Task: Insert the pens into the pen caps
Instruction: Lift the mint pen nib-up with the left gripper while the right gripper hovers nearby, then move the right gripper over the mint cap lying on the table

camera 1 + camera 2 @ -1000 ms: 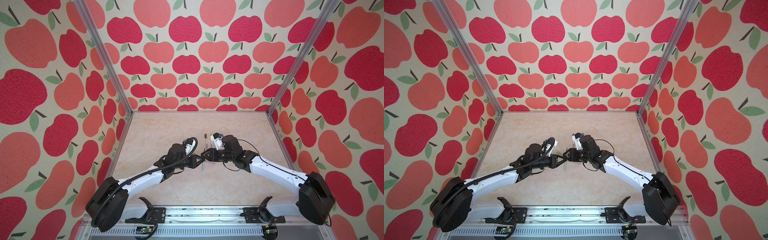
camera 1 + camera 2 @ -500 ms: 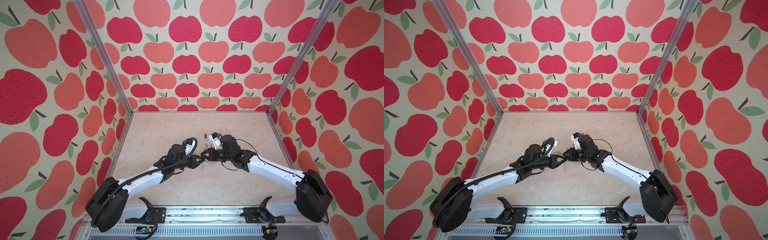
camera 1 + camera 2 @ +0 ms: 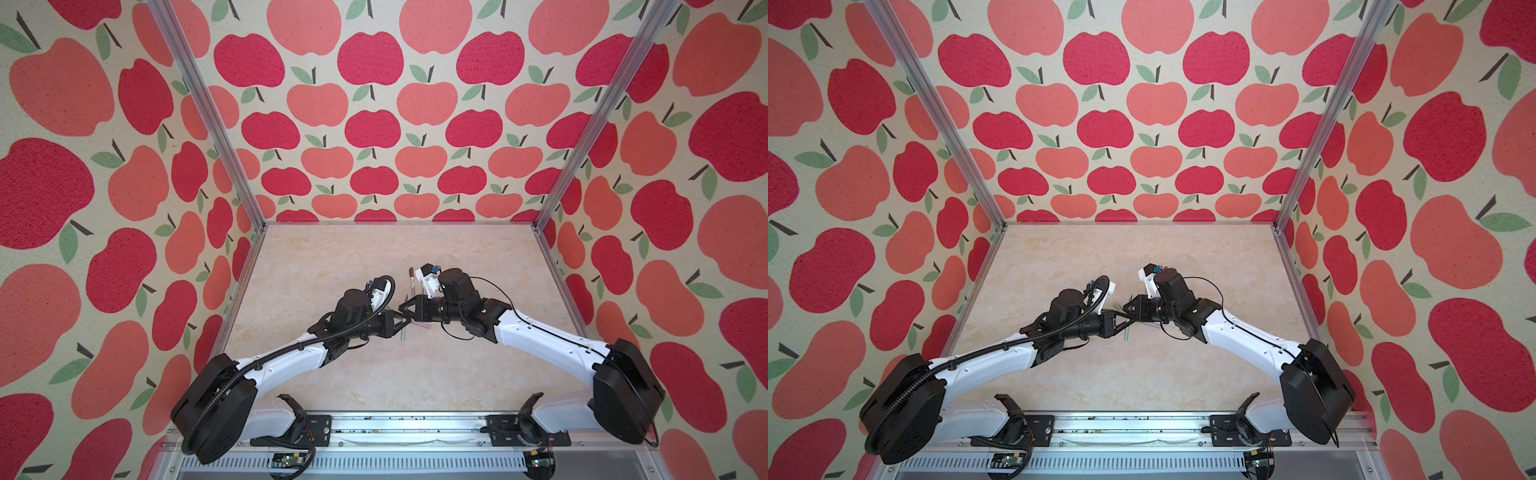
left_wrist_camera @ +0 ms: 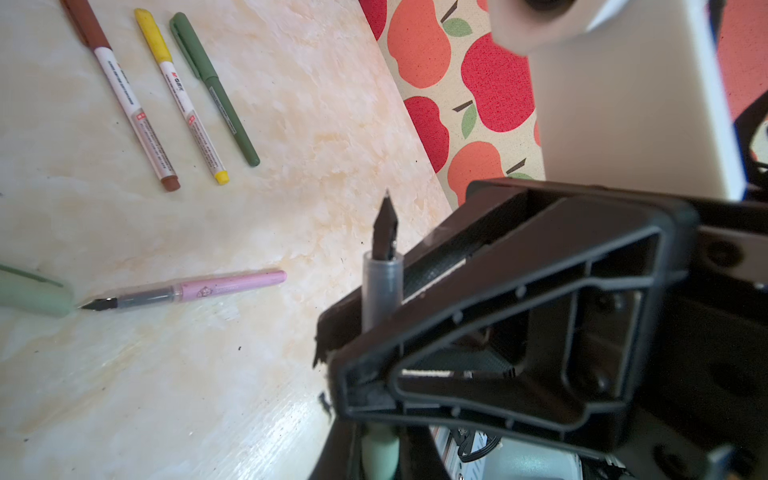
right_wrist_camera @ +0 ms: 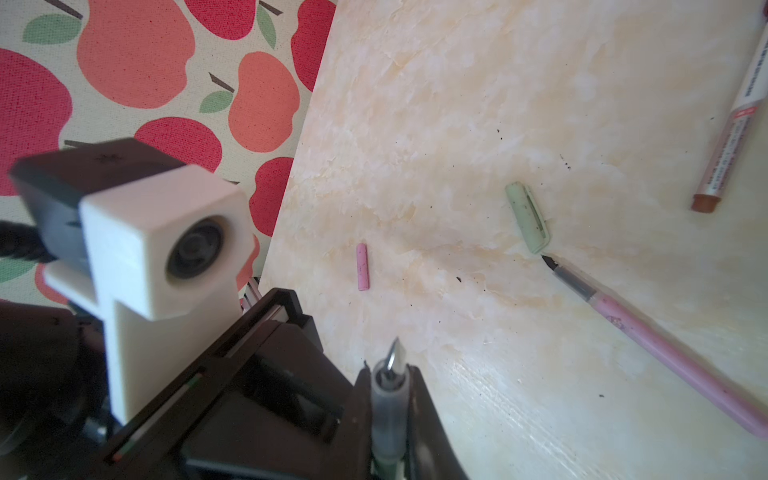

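Both grippers meet above the middle of the table, each shut on the same pale green pen point(image 3: 402, 333). In the left wrist view my left gripper point(image 4: 380, 451) clamps its green barrel, and my right gripper point(image 4: 376, 313) grips the grey neck below the dark nib. The nib pokes out between the jaws of the right gripper point(image 5: 390, 399). An uncapped pink pen point(image 5: 665, 353) lies on the table, its tip beside the pale green cap point(image 5: 528, 218). A pink cap point(image 5: 363, 266) lies apart from them.
Three capped pens lie side by side further back: a brown-capped white one point(image 4: 129, 99), a yellow-capped white one point(image 4: 183, 99) and a dark green one point(image 4: 216, 91). Apple-patterned walls enclose the marble table point(image 3: 332, 270) on three sides.
My right gripper's jaws have shut on the pale green pen that the left gripper holds. Both arms have stayed almost where they were.
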Motion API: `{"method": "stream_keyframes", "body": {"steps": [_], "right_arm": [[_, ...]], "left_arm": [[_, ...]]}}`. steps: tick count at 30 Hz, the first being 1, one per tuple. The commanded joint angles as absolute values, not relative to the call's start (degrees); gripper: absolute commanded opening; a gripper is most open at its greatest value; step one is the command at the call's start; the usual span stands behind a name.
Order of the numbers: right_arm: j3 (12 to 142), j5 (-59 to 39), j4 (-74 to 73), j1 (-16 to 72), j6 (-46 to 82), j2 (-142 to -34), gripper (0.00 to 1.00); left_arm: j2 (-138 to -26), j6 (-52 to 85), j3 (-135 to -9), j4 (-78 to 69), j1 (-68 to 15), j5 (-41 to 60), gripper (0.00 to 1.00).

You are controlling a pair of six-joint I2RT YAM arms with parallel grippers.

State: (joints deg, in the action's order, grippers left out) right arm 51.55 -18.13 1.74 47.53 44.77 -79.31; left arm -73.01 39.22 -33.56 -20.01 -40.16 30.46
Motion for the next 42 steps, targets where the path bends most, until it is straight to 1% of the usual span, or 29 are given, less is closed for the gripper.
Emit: {"method": "stream_keyframes", "body": {"steps": [1,4,7,9,11,13,16,19,22,26,30,33,37,42], "right_arm": [[53.36,-18.59,2.45,48.16,42.57,-78.97,0.00],[53.74,-18.54,2.81,48.25,42.06,-78.71,0.01],[53.90,-18.38,2.99,48.37,41.66,-78.42,0.07],[54.05,-17.86,3.40,48.38,41.33,-77.95,0.15],[54.54,-16.78,4.62,48.40,40.55,-77.34,0.30],[55.55,-15.03,6.99,48.43,39.07,-76.77,0.41],[57.66,-11.27,11.85,48.34,36.44,-76.12,0.48],[59.72,-8.04,15.66,48.18,33.87,-76.54,0.51],[62.68,-6.99,19.00,47.84,31.65,-79.62,0.52],[68.81,-7.24,23.32,47.72,27.91,-87.36,0.52],[78.71,-7.69,31.40,47.83,25.49,-97.36,0.53],[83.71,-9.64,33.59,48.74,27.52,-102.99,0.56],[84.55,-12.78,30.06,49.91,32.91,-107.32,0.63],[83.94,-15.96,25.60,49.92,38.18,-111.90,0.66]], "left_arm": [[-72.73,38.86,-32.78,-19.62,-40.18,29.07,0.04],[-72.48,38.76,-32.82,-19.01,-40.22,28.92,0.00],[-71.90,38.59,-32.58,-17.94,-40.20,28.02,0.00],[-70.85,38.33,-32.51,-16.14,-40.24,26.87,0.00],[-68.98,37.80,-32.44,-13.66,-40.01,25.67,0.00],[-66.64,37.02,-32.22,-10.04,-39.66,23.58,0.00],[-62.63,36.30,-32.04,-1.76,-38.49,19.20,0.00],[-57.30,37.42,-31.60,7.36,-36.20,14.99,0.00],[-52.38,39.51,-29.88,12.97,-33.03,14.51,0.00],[-46.37,41.46,-27.68,17.17,-30.12,15.46,0.00],[-41.22,42.35,-26.22,19.66,-29.20,14.81,0.00],[-38.29,42.78,-25.37,20.84,-28.63,14.60,0.00],[-36.23,43.00,-24.35,21.26,-28.23,14.33,0.00],[-35.67,42.13,-24.26,21.54,-27.45,14.90,0.00]]}}
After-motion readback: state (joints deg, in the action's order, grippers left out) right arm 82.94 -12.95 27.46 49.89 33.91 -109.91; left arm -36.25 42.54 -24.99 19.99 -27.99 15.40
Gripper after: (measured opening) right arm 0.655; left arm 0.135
